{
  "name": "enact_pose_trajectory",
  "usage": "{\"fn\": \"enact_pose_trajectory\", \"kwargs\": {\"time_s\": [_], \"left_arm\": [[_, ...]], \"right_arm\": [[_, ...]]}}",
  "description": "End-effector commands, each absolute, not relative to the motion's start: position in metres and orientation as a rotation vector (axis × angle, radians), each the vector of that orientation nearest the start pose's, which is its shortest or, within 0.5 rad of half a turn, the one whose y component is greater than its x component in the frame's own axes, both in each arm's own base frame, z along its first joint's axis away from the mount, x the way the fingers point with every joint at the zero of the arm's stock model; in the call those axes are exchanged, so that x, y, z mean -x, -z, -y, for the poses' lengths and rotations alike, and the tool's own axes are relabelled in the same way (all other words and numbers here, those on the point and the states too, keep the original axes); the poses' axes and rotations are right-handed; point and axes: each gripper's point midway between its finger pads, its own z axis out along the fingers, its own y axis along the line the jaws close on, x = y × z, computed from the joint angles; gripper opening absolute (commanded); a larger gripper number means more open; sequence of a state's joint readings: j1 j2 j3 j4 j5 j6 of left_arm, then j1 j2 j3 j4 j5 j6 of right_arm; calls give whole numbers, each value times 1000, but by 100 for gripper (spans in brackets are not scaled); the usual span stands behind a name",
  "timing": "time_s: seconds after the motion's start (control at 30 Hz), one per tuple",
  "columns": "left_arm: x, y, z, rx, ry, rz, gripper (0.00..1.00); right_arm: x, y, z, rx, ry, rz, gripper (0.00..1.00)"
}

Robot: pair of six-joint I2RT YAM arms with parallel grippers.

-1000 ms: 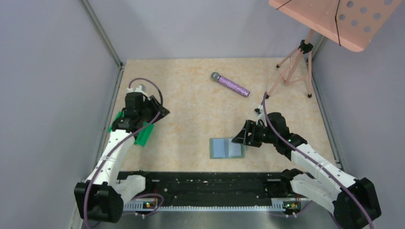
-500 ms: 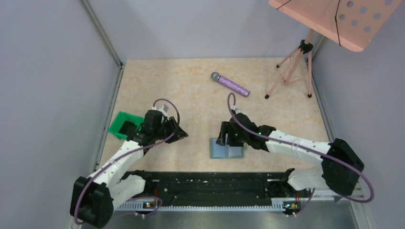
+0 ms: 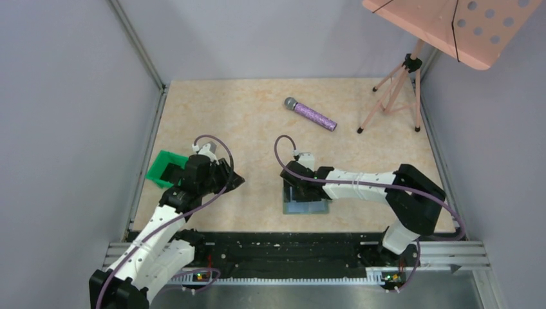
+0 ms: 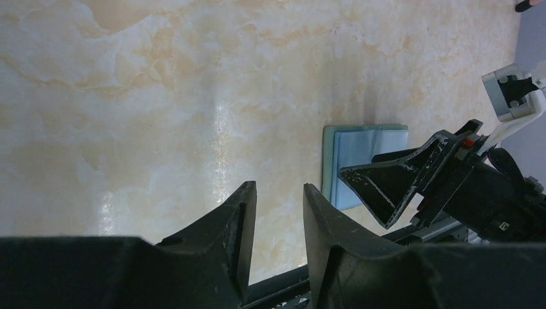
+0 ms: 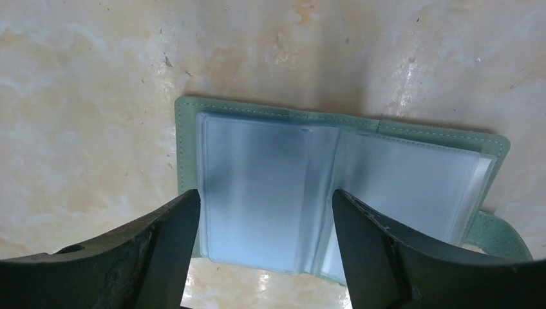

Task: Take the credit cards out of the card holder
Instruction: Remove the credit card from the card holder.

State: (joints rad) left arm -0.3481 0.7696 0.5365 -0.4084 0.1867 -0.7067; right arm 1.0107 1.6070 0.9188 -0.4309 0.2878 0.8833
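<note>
The card holder lies open on the table, grey-green with two pale blue-grey panels; it also shows in the top view and the left wrist view. My right gripper is open and low over it, its fingers standing either side of the left panel. In the top view the right gripper covers the holder's far left part. My left gripper is open a little and empty, left of the holder in the top view. No dark credit cards show in the holder.
A bright green tray sits at the left behind the left arm. A purple microphone lies at the back middle. A pink music stand stands at the back right. A black rail runs along the near edge.
My right gripper has swung left from the holder's right side to over its left panel. My left gripper has come toward the near edge.
</note>
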Motion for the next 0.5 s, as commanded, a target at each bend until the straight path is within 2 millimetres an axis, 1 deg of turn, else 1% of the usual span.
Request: {"fn": "enact_pose_trajectory", "kwargs": {"time_s": [0.0,0.1,0.2,0.37,0.47], "left_arm": [[-227,-139,142,288,753,-2264,38],[-229,-142,144,280,766,-2256,38],[-232,-143,144,274,754,-2252,38],[-233,-143,144,280,749,-2269,38],[-232,-145,146,282,772,-2263,38]], "right_arm": [[-201,-33,-287,103,-189,-2614,75],[-199,-27,-285,131,-144,-2627,75],[-198,-23,-282,138,-117,-2631,70],[-196,-19,-284,168,-121,-2643,64],[-196,-21,-288,171,-148,-2640,60]]}}
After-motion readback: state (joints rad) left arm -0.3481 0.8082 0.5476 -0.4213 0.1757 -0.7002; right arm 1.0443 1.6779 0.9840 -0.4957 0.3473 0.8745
